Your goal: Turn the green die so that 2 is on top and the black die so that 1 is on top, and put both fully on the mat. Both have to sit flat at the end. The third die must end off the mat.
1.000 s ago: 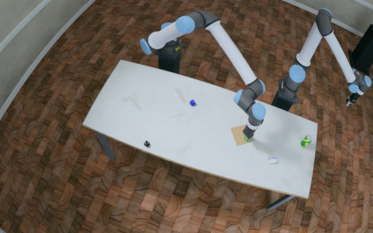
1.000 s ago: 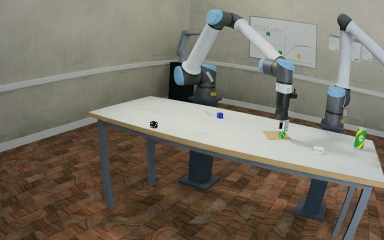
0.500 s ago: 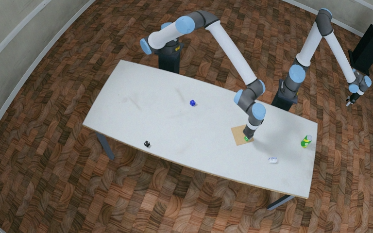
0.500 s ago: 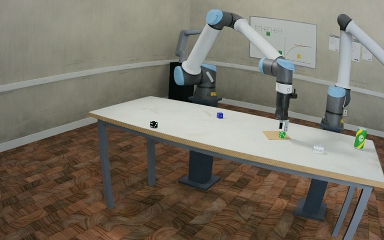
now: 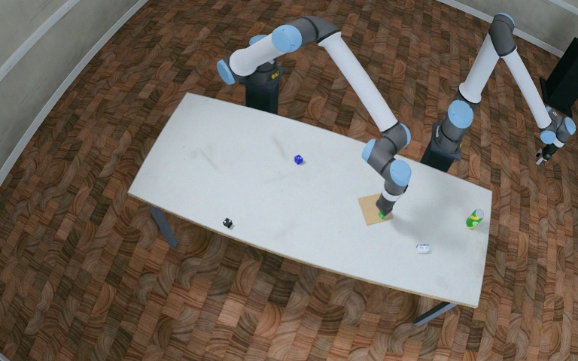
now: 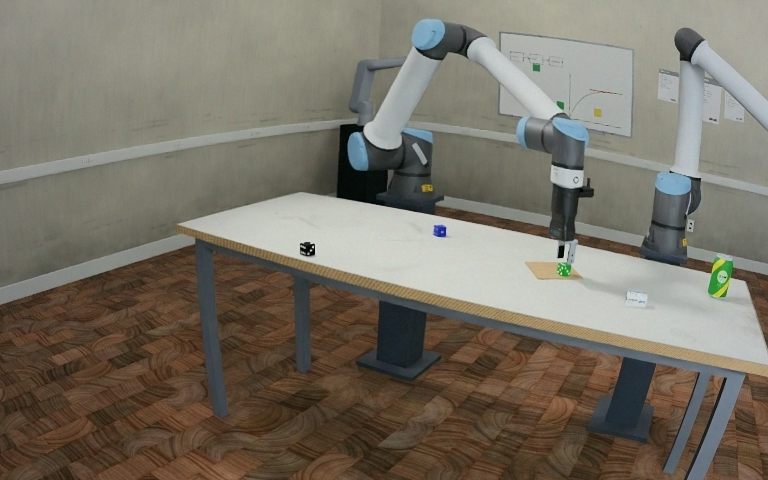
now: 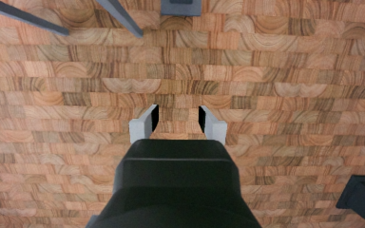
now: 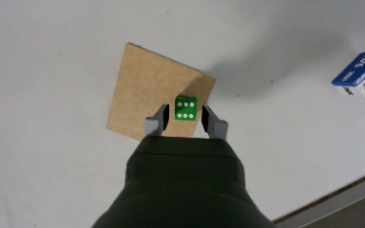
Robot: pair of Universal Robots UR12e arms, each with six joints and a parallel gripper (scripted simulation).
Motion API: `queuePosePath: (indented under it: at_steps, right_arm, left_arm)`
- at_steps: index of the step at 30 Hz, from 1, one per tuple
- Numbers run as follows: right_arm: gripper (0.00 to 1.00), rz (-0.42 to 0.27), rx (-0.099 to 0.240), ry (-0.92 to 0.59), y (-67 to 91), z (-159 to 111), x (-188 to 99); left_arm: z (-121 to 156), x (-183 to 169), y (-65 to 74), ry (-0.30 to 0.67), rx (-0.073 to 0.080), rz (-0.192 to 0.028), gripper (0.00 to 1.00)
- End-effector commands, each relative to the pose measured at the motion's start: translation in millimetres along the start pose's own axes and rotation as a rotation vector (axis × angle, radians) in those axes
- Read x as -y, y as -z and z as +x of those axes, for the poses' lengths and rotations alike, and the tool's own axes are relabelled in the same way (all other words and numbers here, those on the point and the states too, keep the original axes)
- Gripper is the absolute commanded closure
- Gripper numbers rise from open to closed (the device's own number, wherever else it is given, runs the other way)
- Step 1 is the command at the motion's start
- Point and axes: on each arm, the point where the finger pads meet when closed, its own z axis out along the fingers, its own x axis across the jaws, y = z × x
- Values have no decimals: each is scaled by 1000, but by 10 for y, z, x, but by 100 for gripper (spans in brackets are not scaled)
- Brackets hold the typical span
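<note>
The green die (image 5: 381, 214) (image 6: 563, 270) (image 8: 185, 108) sits flat on the tan mat (image 5: 366, 208) (image 6: 538, 271) (image 8: 138, 90), close to one edge, with 6 on top. My right gripper (image 6: 566, 254) (image 8: 185, 113) is open just above it, its fingers on either side of the die in the wrist view. The black die (image 5: 227, 222) (image 6: 307, 249) lies off the mat near the table's long front edge; its top number is too small to read. The blue die (image 5: 298, 159) (image 6: 440, 230) lies off the mat, farther back. My left gripper (image 5: 540, 157) (image 7: 179, 113) is open and empty over the floor, away from the table.
A small white and blue box (image 5: 422, 248) (image 6: 636, 299) (image 8: 352, 73) lies on the table (image 5: 323, 238) (image 6: 396, 260) beyond the mat. A green and yellow can (image 5: 474, 219) (image 6: 720, 277) stands near the table's right end.
</note>
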Motion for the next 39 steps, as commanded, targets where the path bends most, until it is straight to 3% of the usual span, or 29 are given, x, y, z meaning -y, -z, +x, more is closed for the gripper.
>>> queuePosePath:
  at_steps: [1, 9, 17, 28, 39]
  right_arm:
    - [13, -1, 0, 0, -4, -11, -18]
    - [13, -1, 0, 0, 3, -11, -18]
    - [13, -1, 0, 0, 110, -11, -18]
    - [13, -1, 0, 0, 391, -11, -17]
    - [13, -22, 2, -1, 398, -13, -15]
  left_arm:
    - [21, 7, -19, 2, -1, 2, 0]
    - [21, 7, -19, 2, -1, 2, 0]
    - [21, 7, -19, 2, -1, 2, 0]
    - [21, 7, -19, 2, -1, 2, 0]
    - [21, 7, -19, 2, -1, 2, 0]
